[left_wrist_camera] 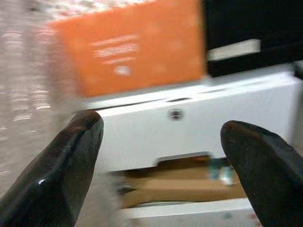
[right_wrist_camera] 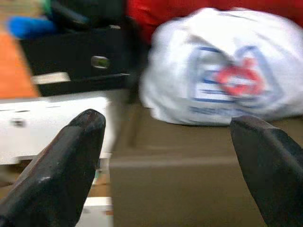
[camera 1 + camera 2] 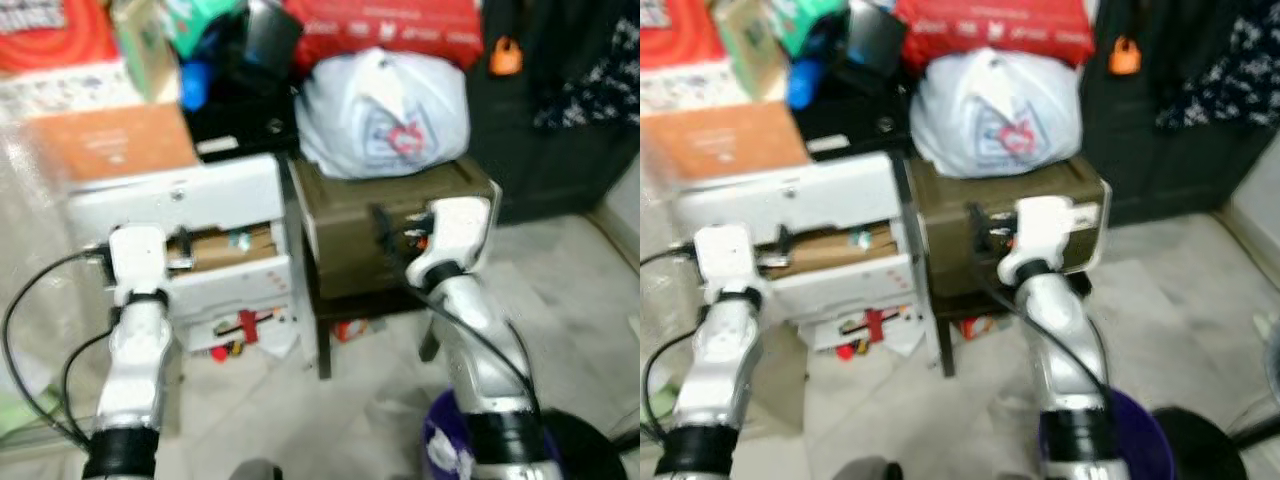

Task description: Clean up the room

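The robot faces a cluttered corner, both arms raised: the left gripper (image 1: 161, 170) is spread wide and holding nothing in front of a white drawer unit (image 3: 190, 200) with an orange box (image 3: 110, 140) on top. The right gripper (image 2: 175, 165) is equally wide and holding nothing before an olive cabinet (image 3: 380, 220) carrying a white plastic bag (image 3: 385, 115). Tidying looks barely begun: a drawer (image 3: 235, 262) hangs open showing its contents, small red items (image 3: 245, 328) lie on the floor (image 3: 560, 290) below the unit, and bags and boxes are piled behind.
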Motion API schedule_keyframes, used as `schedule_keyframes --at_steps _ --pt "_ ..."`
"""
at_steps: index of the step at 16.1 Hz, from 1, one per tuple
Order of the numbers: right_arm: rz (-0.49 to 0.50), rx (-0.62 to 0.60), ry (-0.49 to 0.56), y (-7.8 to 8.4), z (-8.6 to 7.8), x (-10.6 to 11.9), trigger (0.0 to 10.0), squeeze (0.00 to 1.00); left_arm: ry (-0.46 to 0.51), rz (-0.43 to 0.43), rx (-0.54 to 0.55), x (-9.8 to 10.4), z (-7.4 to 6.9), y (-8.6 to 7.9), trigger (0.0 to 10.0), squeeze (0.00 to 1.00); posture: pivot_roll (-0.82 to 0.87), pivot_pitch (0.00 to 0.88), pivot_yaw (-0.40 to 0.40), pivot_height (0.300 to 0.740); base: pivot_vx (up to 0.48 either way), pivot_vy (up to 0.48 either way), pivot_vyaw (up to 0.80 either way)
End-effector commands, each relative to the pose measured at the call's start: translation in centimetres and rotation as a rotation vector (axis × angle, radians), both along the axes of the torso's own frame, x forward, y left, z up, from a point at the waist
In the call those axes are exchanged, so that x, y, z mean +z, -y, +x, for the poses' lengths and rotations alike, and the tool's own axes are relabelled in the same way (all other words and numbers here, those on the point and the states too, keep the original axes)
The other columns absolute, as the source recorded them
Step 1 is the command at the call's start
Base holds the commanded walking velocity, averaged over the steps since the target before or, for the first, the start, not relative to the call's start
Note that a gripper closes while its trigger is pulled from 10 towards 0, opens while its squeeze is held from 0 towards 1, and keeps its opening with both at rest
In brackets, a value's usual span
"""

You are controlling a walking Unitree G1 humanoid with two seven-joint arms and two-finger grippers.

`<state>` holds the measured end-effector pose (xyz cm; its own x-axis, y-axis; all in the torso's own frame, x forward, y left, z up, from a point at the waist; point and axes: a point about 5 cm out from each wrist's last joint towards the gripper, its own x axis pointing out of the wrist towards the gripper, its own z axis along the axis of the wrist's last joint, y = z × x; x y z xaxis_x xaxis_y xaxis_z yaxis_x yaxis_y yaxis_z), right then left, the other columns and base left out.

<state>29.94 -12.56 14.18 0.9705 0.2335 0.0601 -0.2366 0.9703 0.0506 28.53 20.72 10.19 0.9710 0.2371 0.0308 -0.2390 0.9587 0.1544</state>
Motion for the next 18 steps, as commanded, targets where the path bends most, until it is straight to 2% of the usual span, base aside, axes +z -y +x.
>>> schedule_keyframes --at_steps 1,4,6,8,11,15,18 --pt "-0.012 -0.020 0.010 0.7 0.1 0.3 10.0 0.00 0.004 -0.001 -0.015 0.3 0.2 0.3 10.0 0.00 -0.15 0.000 0.045 0.740 0.000 0.000 0.80" --pt "-0.007 -0.028 0.009 0.9 -0.1 0.2 10.0 0.00 -0.002 -0.011 -0.021 0.3 0.1 0.4 10.0 0.00 -0.15 0.000 0.048 0.740 0.000 0.000 0.78" --pt "0.033 -0.036 -0.001 0.9 -0.5 0.0 10.0 0.00 -0.011 -0.028 -0.029 0.2 -0.1 0.5 10.0 0.00 -0.15 0.000 0.049 0.740 0.000 0.000 0.00" --pt "0.023 -0.033 -0.013 0.7 -0.6 -0.2 10.0 0.00 -0.026 -0.095 -0.047 -0.2 0.1 1.5 10.0 0.00 -0.15 0.000 0.047 0.740 0.000 0.000 0.00" --pt "0.028 -0.037 -0.020 0.7 -0.6 -0.2 10.0 0.00 -0.027 -0.094 -0.090 0.0 0.0 2.5 10.0 0.00 -0.15 0.000 0.048 0.740 0.000 0.000 0.00" --pt "0.032 -0.060 -0.055 1.0 -0.8 -0.8 10.0 0.00 -0.078 -0.113 -0.086 -0.8 -0.4 2.1 10.0 0.00 -0.15 0.000 0.050 0.740 0.000 0.000 0.00" --pt "0.033 -0.064 -0.054 0.9 -0.7 -0.7 10.0 0.00 -0.066 -0.111 -0.146 -0.5 -0.3 2.7 10.0 0.00 -0.15 0.000 0.054 0.740 0.000 0.000 0.00"
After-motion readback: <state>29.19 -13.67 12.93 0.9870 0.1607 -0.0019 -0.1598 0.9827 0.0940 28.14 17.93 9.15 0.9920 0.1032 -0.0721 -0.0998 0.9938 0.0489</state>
